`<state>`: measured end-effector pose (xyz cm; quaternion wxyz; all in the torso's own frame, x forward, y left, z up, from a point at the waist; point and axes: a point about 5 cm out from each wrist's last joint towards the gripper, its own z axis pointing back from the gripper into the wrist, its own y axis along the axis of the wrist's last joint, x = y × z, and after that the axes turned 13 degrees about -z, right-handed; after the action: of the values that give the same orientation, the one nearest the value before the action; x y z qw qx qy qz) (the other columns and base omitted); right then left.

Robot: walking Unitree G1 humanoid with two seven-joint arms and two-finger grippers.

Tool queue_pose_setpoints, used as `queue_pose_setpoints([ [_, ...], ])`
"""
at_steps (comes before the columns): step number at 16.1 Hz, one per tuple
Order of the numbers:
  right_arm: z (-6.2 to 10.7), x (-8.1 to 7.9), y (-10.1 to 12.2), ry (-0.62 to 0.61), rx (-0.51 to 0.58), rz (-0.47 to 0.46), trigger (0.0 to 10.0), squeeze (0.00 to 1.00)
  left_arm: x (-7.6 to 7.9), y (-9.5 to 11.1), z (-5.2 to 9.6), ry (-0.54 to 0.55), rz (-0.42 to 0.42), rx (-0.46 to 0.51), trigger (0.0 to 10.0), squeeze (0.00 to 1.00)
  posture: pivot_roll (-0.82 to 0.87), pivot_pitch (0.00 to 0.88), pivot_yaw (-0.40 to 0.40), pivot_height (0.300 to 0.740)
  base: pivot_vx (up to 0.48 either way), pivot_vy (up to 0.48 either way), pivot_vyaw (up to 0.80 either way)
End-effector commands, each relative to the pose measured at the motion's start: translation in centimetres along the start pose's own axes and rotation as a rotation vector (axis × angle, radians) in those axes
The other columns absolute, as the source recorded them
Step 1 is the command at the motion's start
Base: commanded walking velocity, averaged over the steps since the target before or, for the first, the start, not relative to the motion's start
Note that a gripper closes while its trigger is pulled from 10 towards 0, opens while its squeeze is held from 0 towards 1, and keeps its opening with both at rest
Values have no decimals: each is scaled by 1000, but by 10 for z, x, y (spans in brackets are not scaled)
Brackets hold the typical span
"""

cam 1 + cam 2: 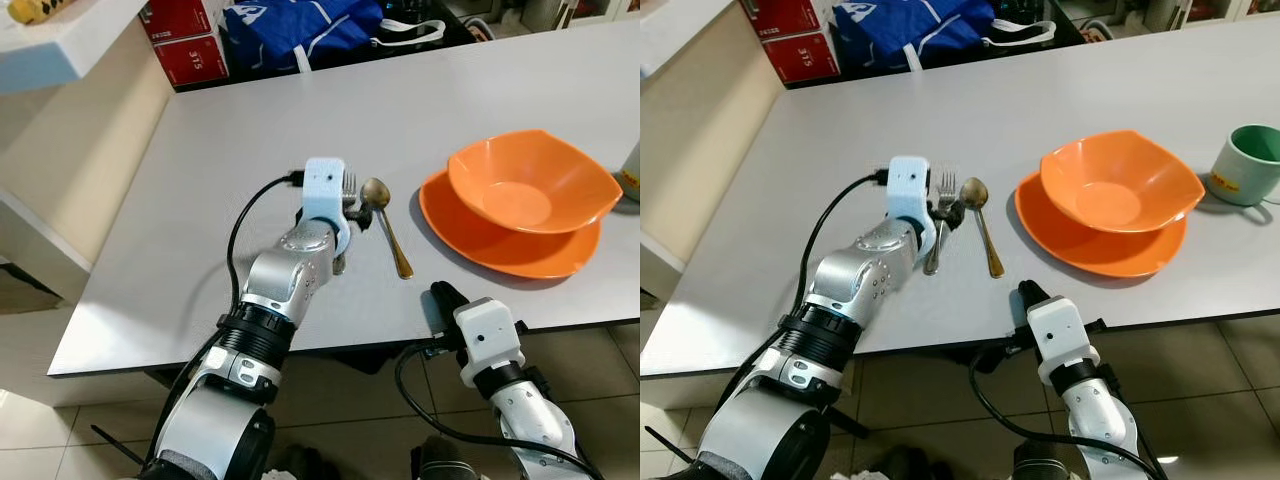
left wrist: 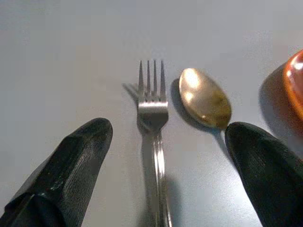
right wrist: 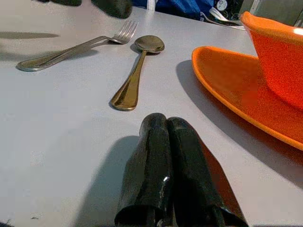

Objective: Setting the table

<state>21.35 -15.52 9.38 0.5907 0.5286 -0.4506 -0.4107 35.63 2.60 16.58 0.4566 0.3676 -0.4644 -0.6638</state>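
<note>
White print on red boxes (image 1: 190,45), too blurred to read.

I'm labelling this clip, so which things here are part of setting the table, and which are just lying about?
Part of the job:
fork
spoon
bowl
plate
mug
left end effector, open astride the fork

Lying about:
red boxes
blue bag

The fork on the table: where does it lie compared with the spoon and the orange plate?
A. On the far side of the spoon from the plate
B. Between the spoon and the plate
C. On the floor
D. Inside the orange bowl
A: the fork lies flat on the table, the spoon lies next to it, and the orange plate sits beyond the spoon.
</note>
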Motion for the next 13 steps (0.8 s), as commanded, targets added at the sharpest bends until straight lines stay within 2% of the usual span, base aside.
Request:
queue_pose_setpoints([
  [1, 2, -4, -4, 10, -17, -8, 10000, 0, 17, 4, 1, -45, 35, 5, 10000, 0, -338, 50, 174, 702, 0, 0, 0],
  [4, 2, -3, -5, 12, -26, -5, 10000, 0, 20, 11, 3, -58, 26, 45, 10000, 0, -337, 53, 172, 702, 0, 0, 0],
  [8, 2, -3, -5, 12, -26, -4, 10000, 0, 16, 25, 6, -32, -16, 130, 10000, 0, -337, 54, 171, 702, 0, 0, 0],
  [13, 1, -3, -5, 6, -21, -6, 10000, 0, 11, 47, 16, -37, -34, 288, 10000, 0, -328, 57, 171, 702, 0, 0, 0],
])
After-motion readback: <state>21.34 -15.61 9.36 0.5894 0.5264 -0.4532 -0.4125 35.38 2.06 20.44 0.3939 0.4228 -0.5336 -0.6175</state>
